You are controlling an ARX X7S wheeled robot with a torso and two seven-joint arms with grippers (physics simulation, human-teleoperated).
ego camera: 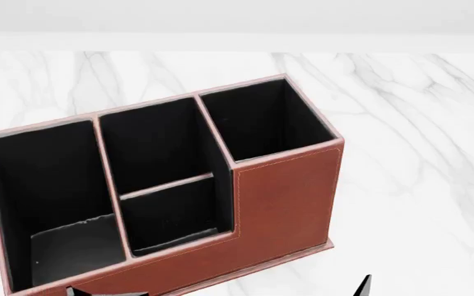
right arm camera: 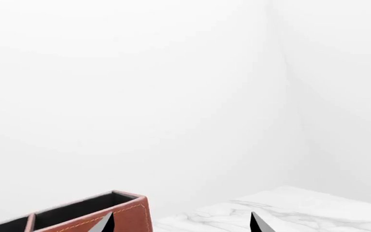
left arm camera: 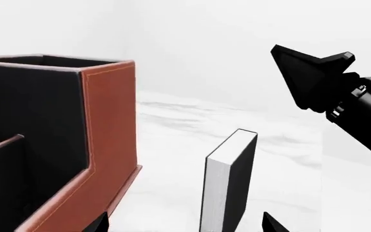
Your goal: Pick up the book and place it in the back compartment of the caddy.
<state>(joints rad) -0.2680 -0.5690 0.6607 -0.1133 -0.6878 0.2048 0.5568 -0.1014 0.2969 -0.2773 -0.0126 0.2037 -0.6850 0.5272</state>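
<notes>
On our left in the head view, the caddy (ego camera: 278,197) stands on a white marble bench (ego camera: 418,123) veined in grey, its pockets black-lined and empty. A plain white wall rises behind. In the left wrist view the book (left arm camera: 227,186) stands upright on the bench, just beside the caddy's tall corner and apart from it. Our left fingers (left arm camera: 272,224) and right fingers (right arm camera: 255,223) sit wide apart, holding nothing.

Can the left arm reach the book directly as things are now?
Probably yes. The book stands upright on the marble table, apart from the caddy, and nothing lies between it and the left gripper, whose tips are spread.
</notes>
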